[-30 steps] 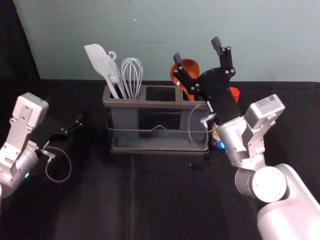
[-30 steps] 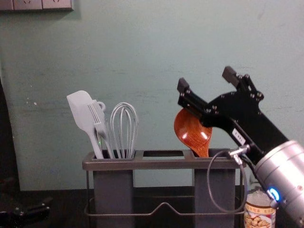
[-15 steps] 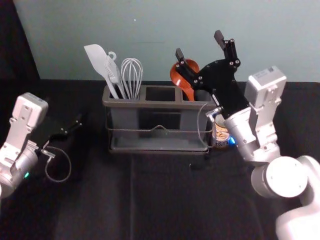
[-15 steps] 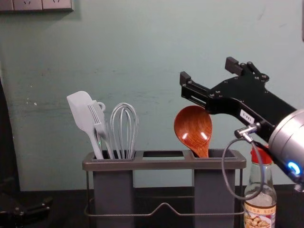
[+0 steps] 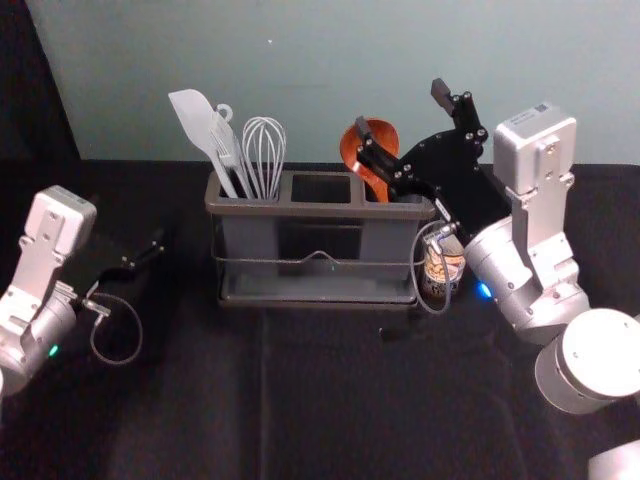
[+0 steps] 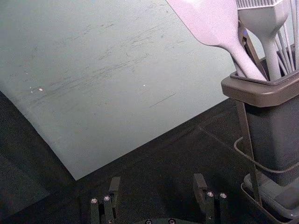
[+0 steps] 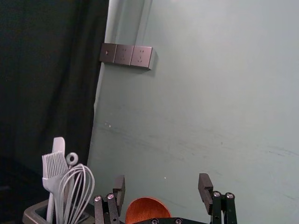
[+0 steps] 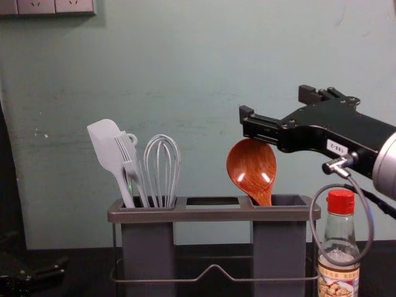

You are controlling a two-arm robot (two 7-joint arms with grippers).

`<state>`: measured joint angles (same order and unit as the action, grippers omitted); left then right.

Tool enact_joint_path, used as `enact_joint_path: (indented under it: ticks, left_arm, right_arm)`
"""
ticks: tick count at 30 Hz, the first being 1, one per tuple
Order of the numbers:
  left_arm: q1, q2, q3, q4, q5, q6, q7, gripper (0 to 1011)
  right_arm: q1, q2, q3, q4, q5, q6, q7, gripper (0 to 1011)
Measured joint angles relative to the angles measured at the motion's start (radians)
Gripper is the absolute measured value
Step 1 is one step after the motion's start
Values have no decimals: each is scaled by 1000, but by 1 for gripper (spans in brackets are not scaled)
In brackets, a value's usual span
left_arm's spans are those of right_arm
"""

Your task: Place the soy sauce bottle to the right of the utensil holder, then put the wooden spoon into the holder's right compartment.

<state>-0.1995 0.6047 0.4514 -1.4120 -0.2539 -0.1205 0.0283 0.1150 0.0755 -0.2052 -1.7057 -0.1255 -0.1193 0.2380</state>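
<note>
My right gripper [image 5: 400,110] is open, over the back right of the utensil holder [image 5: 330,210]; in the right wrist view the same gripper [image 7: 162,184] has nothing between its fingers. The wooden spoon [image 8: 251,166] stands bowl-up in the holder's right compartment, its bowl just below and partly behind the near finger in the chest view. The soy sauce bottle [image 8: 339,247], red-capped, stands upright right of the holder; the right arm hides its top in the head view. At the left, my left gripper [image 5: 145,252] is parked; the left wrist view shows this gripper [image 6: 157,181] open and empty.
A white spatula [image 8: 110,148], a brush [image 8: 129,158] and a whisk [image 8: 162,170] stand in the holder's left compartment. Behind the table rises a wall, with sockets [image 7: 124,54] on it. The right gripper's cable loops in front of the bottle.
The right arm has shifted to the right, and its hand lies more level in the chest view. More of the bottle shows, cap included. Spoon, holder and left arm have stayed put.
</note>
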Motion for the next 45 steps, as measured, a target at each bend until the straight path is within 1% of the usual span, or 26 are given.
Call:
enact_joint_path:
  ticks: [3,6,12,13,15,16,19,20,22,23,26,33,40,45]
  left_arm:
    - [0,0,0,0,0,0,0,1000]
    - [0,0,0,0,0,0,0,1000]
    - [0,0,0,0,0,0,0,1000]
    - [0,0,0,0,0,0,0,1000]
    - [0,0,0,0,0,0,0,1000]
    - [0,0,0,0,0,0,0,1000]
    - [0,0,0,0,0,0,0,1000]
    - [0,0,0,0,0,0,0,1000]
    - [0,0,0,0,0,0,0,1000]
    - [0,0,0,0,0,0,0,1000]
    - [0,0,0,0,0,0,0,1000]
    - [0,0,0,0,0,0,0,1000]
    - [0,0,0,0,0,0,0,1000]
    - [0,0,0,0,0,0,0,1000]
  right_arm:
    - [-7,11,0,-15,4,8,-5,1002]
    - [-11,24,10,-29,16,12,-11,1002]
    - [-25,65,62,-59,39,19,-32,1002]
    - [-31,78,79,-67,45,19,-39,1002]
    - [-38,88,96,-74,53,19,-45,1002]
    - [-46,101,118,-79,63,19,-52,1002]
    - [-59,117,145,-81,75,19,-61,1002]
    - [-67,126,160,-81,81,20,-65,1002]
    - [-75,133,173,-75,86,22,-70,1002]
    - [-83,138,183,-65,88,26,-75,1002]
    - [-98,144,198,-39,88,34,-85,1002]
    - [-122,146,221,41,94,58,-94,1002]
    - [-126,152,217,123,95,71,-88,1002]
    - [-93,160,202,182,83,79,-80,1003]
